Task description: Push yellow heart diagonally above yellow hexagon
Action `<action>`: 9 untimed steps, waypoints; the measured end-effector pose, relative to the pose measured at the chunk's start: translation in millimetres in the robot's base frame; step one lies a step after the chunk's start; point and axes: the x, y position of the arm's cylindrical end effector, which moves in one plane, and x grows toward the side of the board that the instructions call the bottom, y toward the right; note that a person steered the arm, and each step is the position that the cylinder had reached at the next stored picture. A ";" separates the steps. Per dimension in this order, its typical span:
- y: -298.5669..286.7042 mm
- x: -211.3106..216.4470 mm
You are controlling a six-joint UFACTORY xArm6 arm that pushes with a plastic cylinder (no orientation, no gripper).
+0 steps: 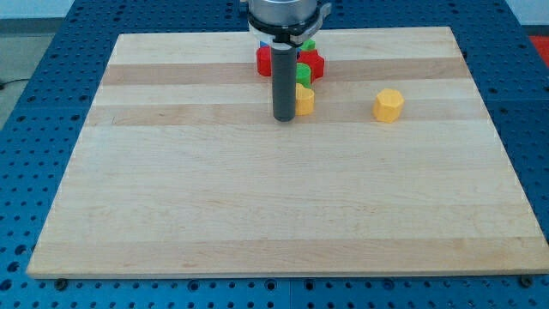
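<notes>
The yellow heart [305, 100] lies on the wooden board [283, 197] near the top centre, partly hidden by my rod. My tip [284, 118] rests on the board, touching or almost touching the heart's left side. The yellow hexagon [389, 105] sits apart, to the view's right of the heart at about the same height.
A cluster of blocks sits just above the heart: a red block [312, 62], a red cylinder [264, 60], a green block [303, 77], another green piece [309, 45] and a blue sliver [263, 45], partly hidden by the arm. A blue pegboard table [43, 103] surrounds the board.
</notes>
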 end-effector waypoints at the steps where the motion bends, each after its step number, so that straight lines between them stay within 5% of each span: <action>1: -24.3 -5.2; 2: 3.2 -29.4; 5: 122.1 -9.7; 7: 84.0 -15.6; 9: 152.1 -48.0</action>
